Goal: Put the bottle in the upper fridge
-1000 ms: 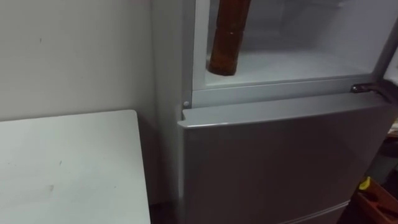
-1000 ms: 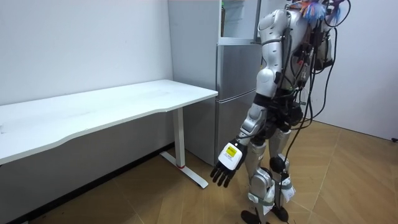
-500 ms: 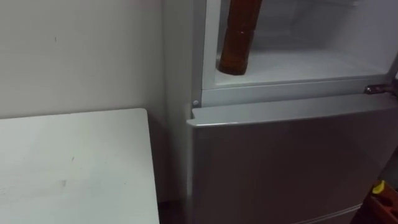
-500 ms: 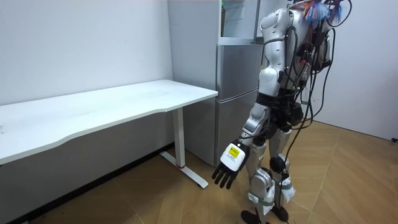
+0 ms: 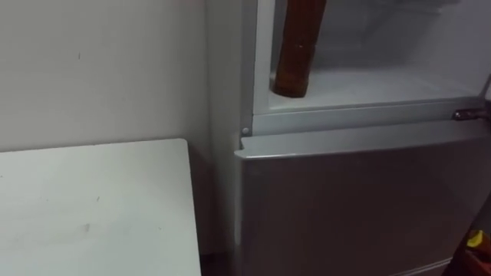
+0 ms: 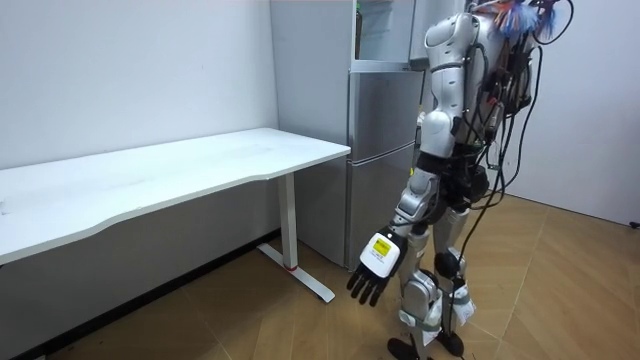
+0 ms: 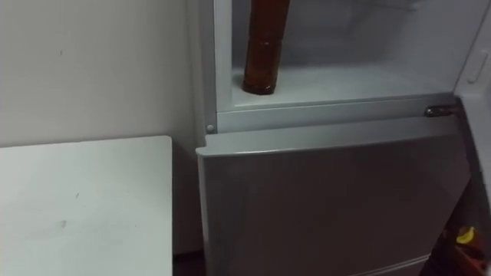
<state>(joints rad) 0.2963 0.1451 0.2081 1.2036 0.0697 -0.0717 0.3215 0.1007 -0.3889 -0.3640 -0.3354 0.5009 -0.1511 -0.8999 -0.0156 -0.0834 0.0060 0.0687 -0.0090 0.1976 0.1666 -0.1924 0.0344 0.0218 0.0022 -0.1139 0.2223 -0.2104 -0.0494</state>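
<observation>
A brown bottle stands upright on the white floor of the open upper fridge compartment, near its left wall; its top is cut off by the picture's edge. No hand touches it. In the room view I stand facing the fridge, and my left hand hangs low at my side, fingers relaxed and holding nothing.
The grey lower fridge door is closed, with a metal hinge at its upper right corner. A white table stands to the left of the fridge against the wall. A small yellow item lies low on the right.
The eye view has shifted, so fridge and table sit further right and lower. In the room view my upper body and hanging left hand have drifted slightly to the right. The bottle has not moved.
</observation>
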